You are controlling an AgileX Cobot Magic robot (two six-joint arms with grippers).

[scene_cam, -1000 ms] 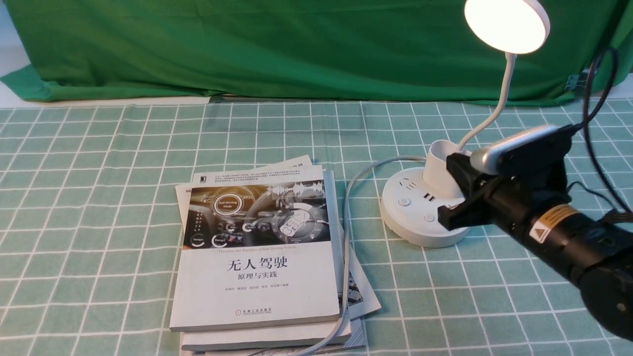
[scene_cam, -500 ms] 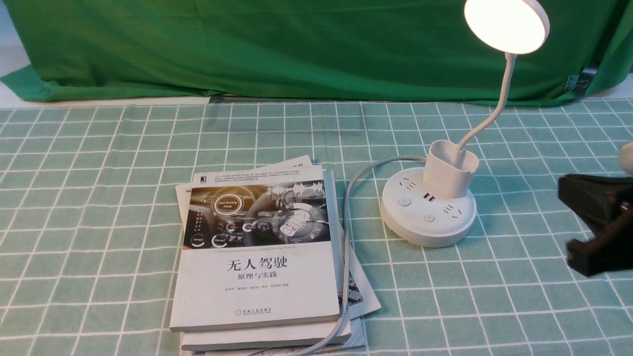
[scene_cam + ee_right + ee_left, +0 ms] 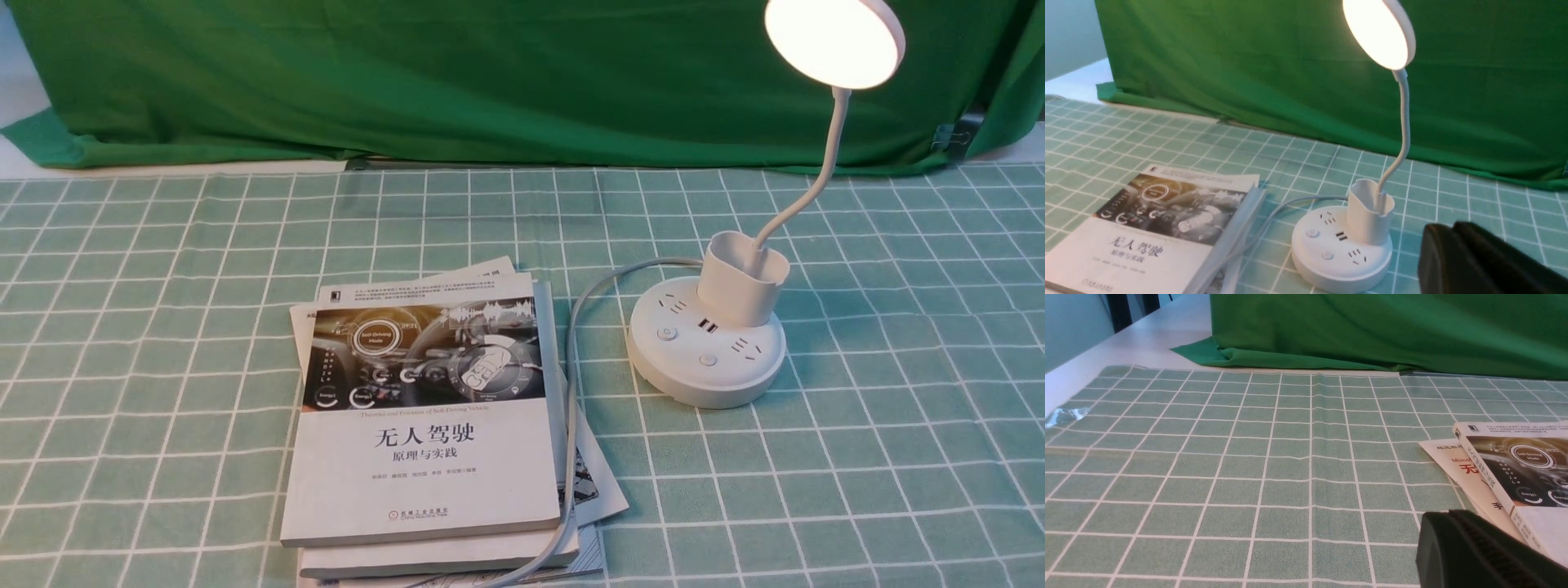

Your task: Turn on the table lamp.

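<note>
The table lamp is glowing, standing on the right side of the counter, its grey cord trailing along the books to its left. The left fingers and the right fingers are showing only as dark edges. Open or closed, I cannot tell.

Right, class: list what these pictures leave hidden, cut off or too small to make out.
Lower book: cover hidden under the top book, front view.
Grey cord: far end cut off, front view's bottom edge.
Left gripper, right gripper: only dark corners in wrist views; open or shut unclear.
Table lamp: button markings too small.
</note>
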